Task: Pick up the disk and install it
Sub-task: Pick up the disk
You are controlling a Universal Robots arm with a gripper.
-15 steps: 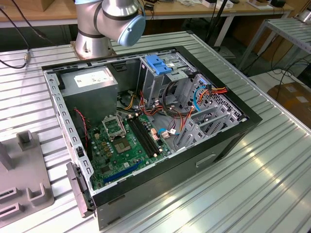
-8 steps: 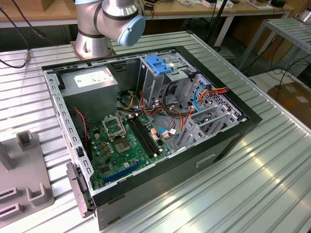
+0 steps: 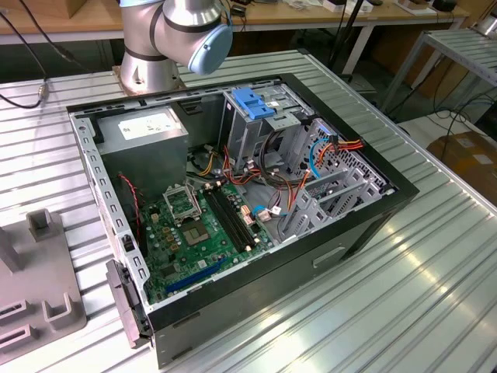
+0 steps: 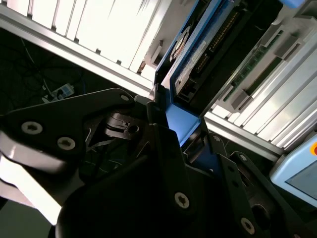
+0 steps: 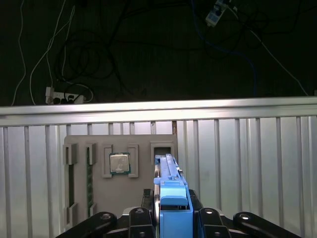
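Gripper pinches the disk at the grey holder

Two black fingers press on the disk from both sides. They squeeze its blue plastic rail. In the second wrist view the gripper has the same blue rail tight between its fingers. The disk shows there from its thin side, with a row of small pins along it.

The disk stands on its edge. It sits at an open slot in the grey holder. I cannot tell if it touches the holder.

Just beside that slot lies a square silver computer chip in its own pocket. Past the chip, a long green memory stick lies in a thin slot.

The holder rests on a silver table with long grooves. Beyond the table edge the floor is dark, with loose wires and a white power strip.

In the exterior view the table carries an open computer case. The grey holder lies near the case, on the exterior view's left. Inside the case there is a green board on the near side. A grey power box with a white sticker sits at the far side. A metal drive cage with a blue handle is to the exterior view's right of that box. The robot arm stands on the table behind the case.
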